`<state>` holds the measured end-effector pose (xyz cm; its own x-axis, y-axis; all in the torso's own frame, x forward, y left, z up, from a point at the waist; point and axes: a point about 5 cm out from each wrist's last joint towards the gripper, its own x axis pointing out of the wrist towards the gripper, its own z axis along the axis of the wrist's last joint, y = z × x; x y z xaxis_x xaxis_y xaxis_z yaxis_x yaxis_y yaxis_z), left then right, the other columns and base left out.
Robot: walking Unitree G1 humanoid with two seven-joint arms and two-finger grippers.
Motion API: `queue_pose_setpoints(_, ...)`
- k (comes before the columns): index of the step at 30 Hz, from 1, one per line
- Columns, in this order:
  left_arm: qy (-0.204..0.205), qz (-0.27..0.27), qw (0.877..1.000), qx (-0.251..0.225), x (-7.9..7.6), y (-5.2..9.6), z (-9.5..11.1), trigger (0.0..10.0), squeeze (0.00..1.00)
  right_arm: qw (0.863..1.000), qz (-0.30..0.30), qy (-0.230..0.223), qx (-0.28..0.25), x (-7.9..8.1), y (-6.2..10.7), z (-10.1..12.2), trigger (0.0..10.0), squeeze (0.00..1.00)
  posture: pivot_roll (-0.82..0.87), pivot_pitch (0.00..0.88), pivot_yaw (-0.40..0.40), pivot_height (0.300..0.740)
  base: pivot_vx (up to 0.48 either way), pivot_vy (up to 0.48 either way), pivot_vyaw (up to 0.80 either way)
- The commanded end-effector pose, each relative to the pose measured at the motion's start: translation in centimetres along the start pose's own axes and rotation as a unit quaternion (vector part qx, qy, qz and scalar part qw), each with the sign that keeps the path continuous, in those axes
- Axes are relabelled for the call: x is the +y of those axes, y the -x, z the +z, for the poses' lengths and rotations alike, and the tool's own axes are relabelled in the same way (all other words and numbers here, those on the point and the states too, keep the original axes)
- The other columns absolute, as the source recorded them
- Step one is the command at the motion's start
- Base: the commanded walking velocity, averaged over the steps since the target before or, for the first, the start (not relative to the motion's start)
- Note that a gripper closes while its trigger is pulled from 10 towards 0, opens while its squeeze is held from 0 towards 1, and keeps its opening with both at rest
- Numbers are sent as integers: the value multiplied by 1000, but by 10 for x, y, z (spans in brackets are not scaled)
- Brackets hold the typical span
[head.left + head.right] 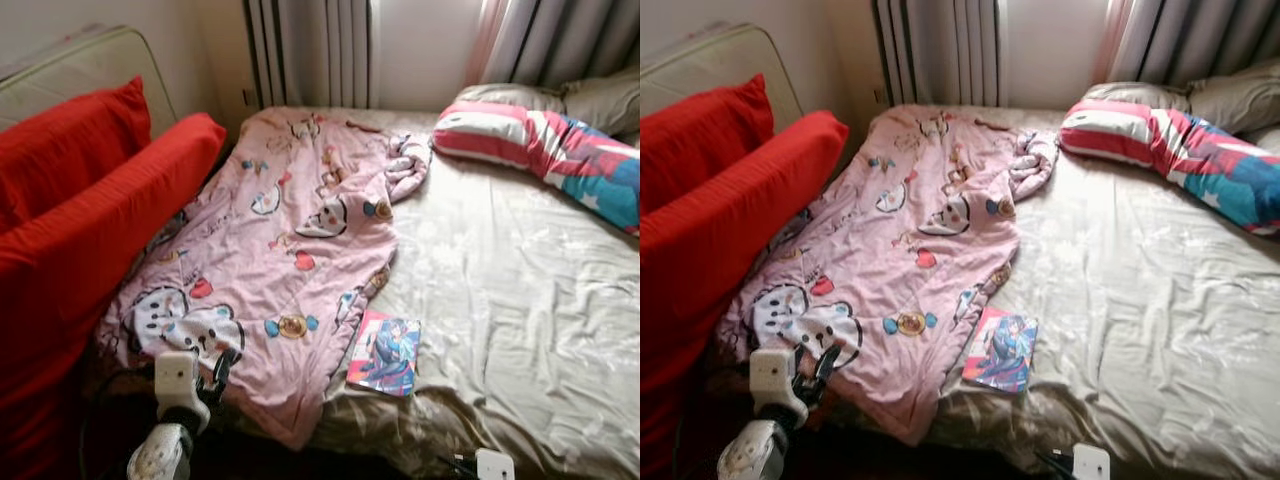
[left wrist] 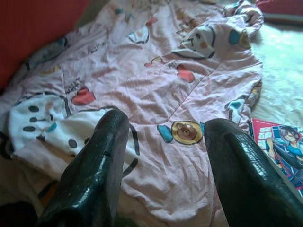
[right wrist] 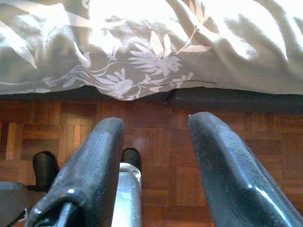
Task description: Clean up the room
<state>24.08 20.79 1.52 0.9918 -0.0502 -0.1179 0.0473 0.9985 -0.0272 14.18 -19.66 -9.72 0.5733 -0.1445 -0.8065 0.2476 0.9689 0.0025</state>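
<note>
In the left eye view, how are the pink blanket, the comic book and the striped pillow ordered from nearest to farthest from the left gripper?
From the left gripper, at the bed's near left corner:
1. Pink blanket, directly at the fingers, on the bed's left half.
2. Comic book, to the right, near the bed's front edge.
3. Striped pillow, far right, at the head of the bed.

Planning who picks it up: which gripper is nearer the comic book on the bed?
Left. The left gripper is raised at the pink blanket's near edge, beside the comic book. The right gripper hangs lower, over the wooden floor by the bed.
</note>
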Motion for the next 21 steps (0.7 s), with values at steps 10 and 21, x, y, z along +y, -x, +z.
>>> queue_pose_setpoints(10, 15, 4, 1000, -27, -6, -14, 20, 10000, 0, 1000, 7, 8, 6, 0, 1, -4, 10000, 0, -4, 6, 23, 740, 0, 0, 0)
queue_pose_setpoints(21, 23, 3, 999, -27, -9, -19, 26, 10000, 0, 1000, 11, 11, 14, 4, 1, -5, 10000, 0, -11, 1, 40, 740, 0, 0, -419)
